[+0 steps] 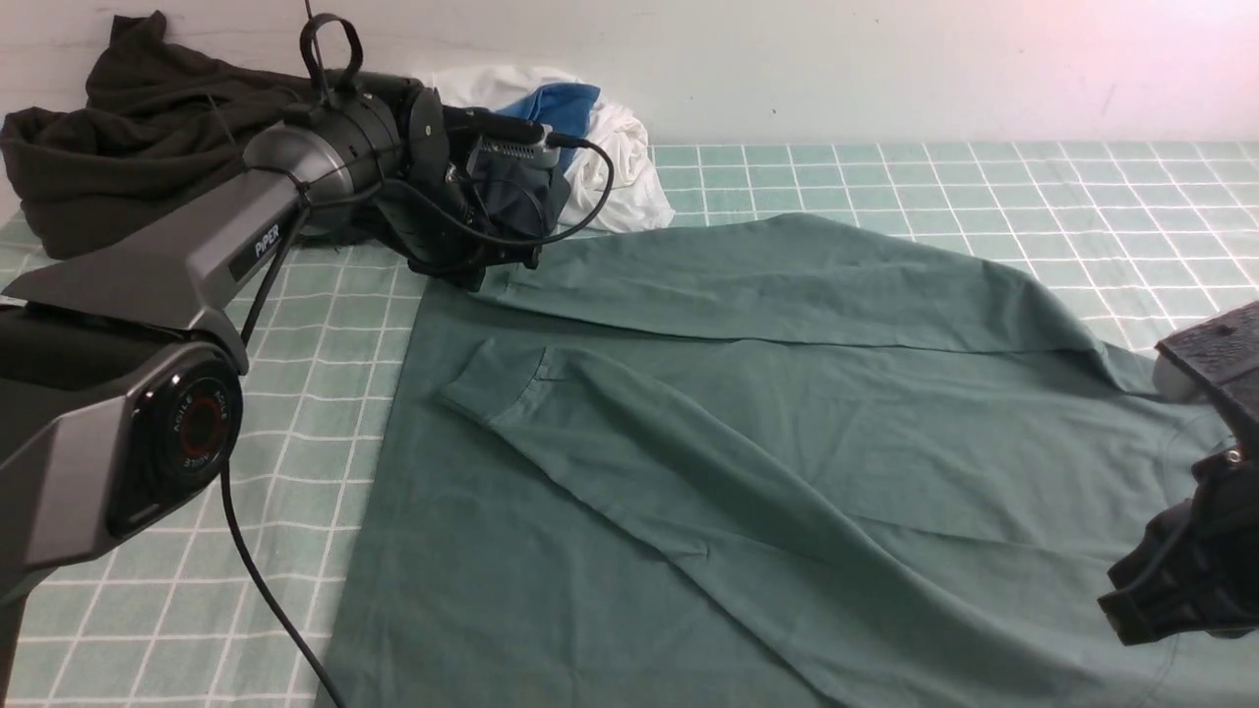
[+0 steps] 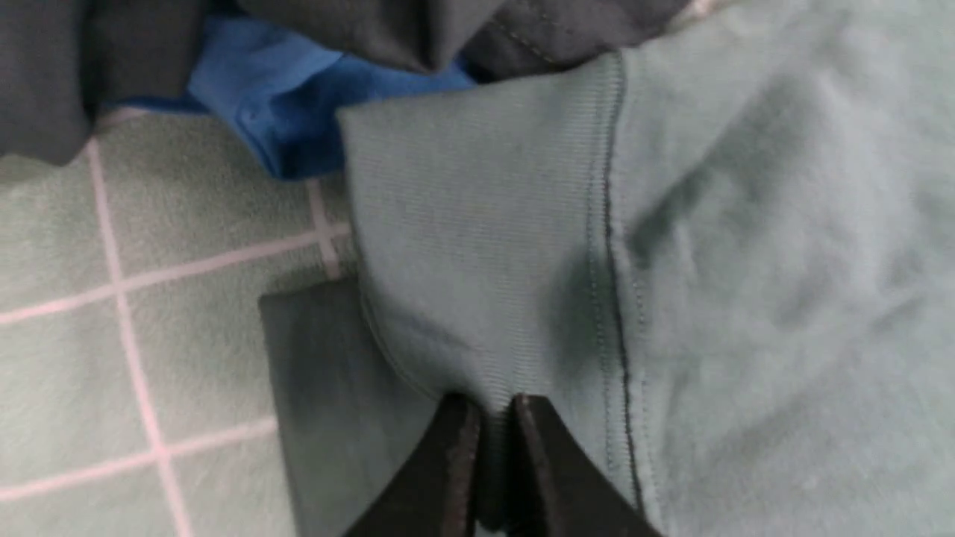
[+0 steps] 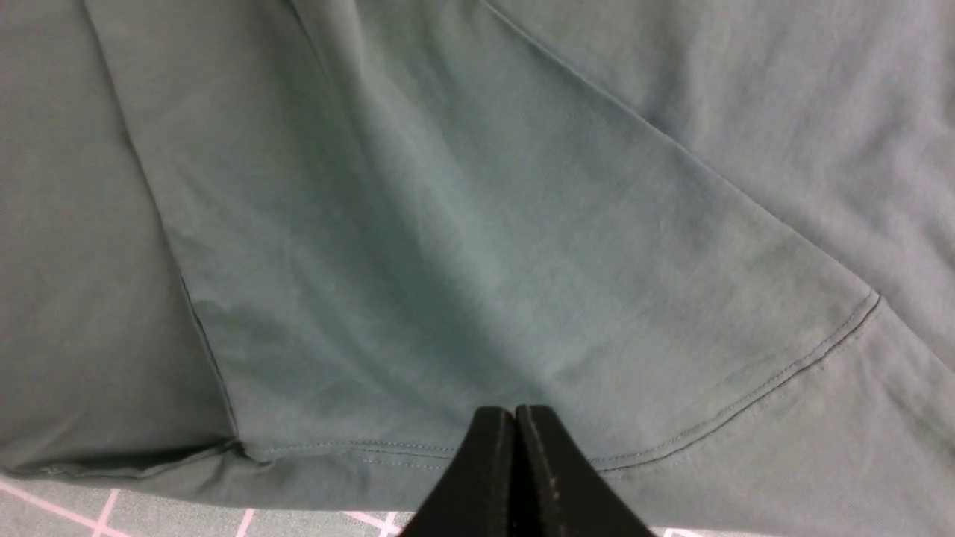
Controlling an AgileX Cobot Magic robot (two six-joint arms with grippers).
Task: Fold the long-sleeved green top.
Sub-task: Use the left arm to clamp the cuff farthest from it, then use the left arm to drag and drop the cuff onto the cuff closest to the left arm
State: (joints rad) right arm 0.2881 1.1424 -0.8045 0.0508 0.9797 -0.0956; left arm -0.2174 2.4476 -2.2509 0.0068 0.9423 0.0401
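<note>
Top cuff (image 2: 477,246) between left fingers (image 2: 440,477)

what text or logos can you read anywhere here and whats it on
"PiPER": white letters on the left arm's grey link.
"AGILE": part of the ring of lettering on the joint cap nearest the camera; the rest is too small to read.
green long-sleeved top: no print or label in view.
</note>
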